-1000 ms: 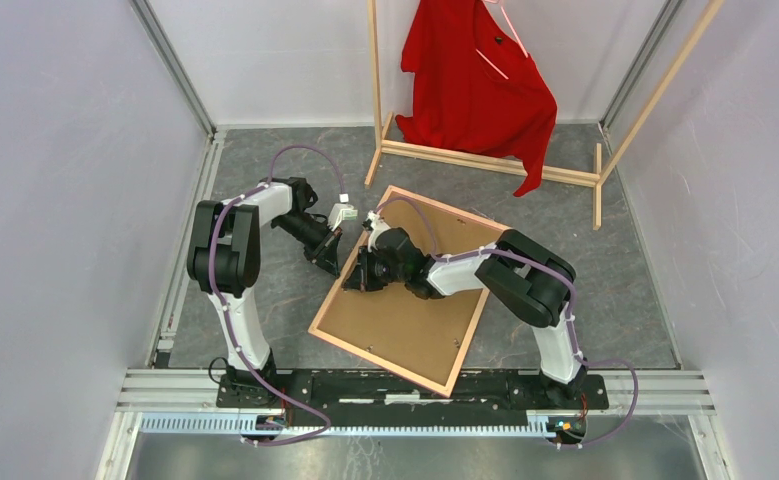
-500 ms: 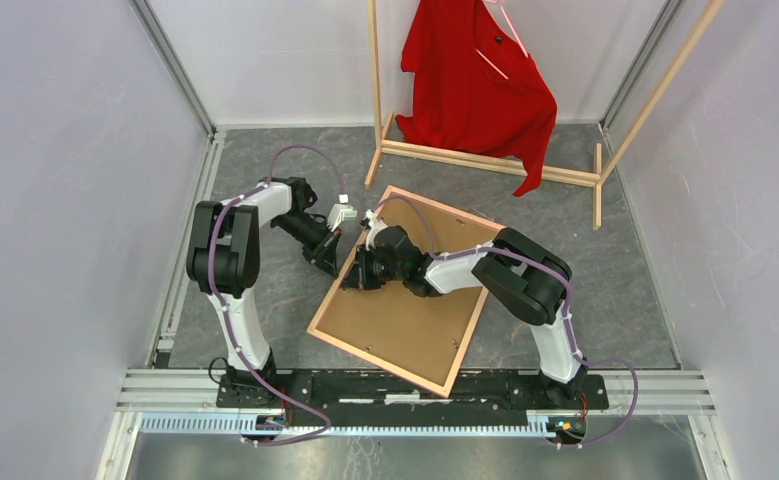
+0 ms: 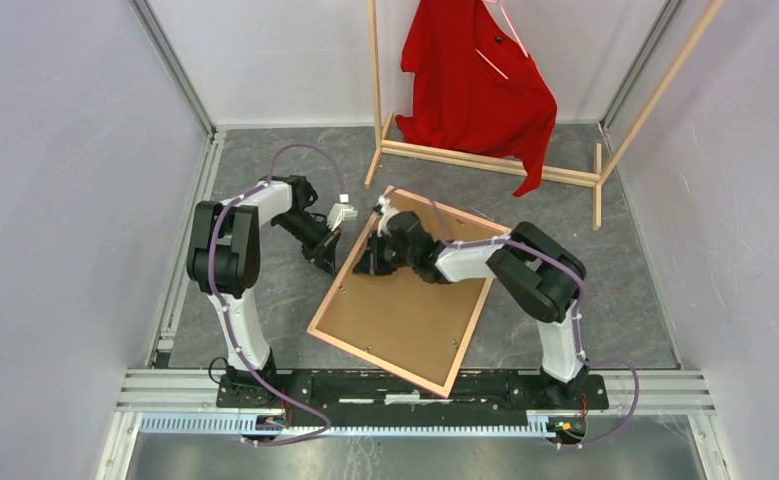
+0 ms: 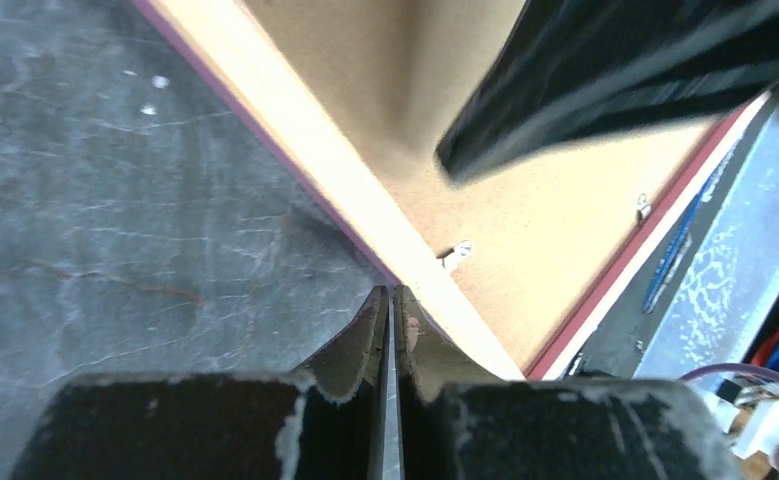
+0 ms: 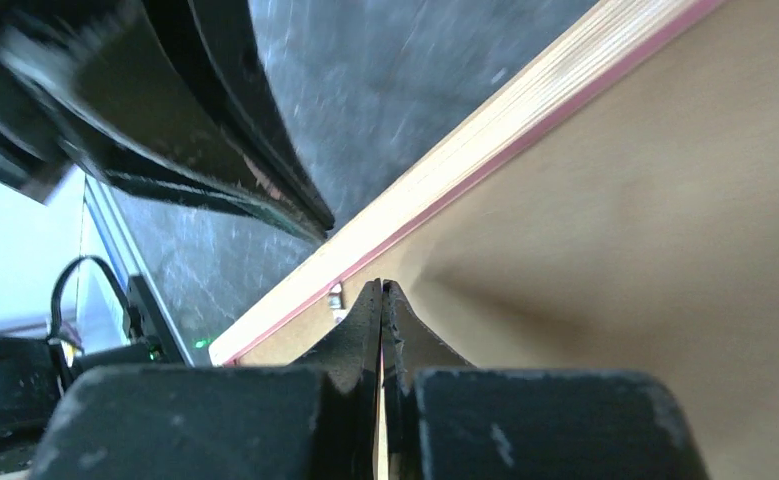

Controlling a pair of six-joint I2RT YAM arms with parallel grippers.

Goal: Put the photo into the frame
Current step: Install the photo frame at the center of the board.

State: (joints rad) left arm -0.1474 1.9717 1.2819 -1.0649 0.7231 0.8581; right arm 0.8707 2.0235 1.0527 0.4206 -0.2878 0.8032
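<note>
With your left gripper and right gripper both closed and empty at the frame's edge, a hard push could shift the backing board.

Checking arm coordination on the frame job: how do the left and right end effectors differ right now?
Left end effector sits at the outer side of the frame, at its left rail, over the grey table. Right end effector sits inside that rail, over the brown backing board. Left arm comes in from the table side; right arm reaches across the board. Shared: both shut, tips close to the same rail.
</note>
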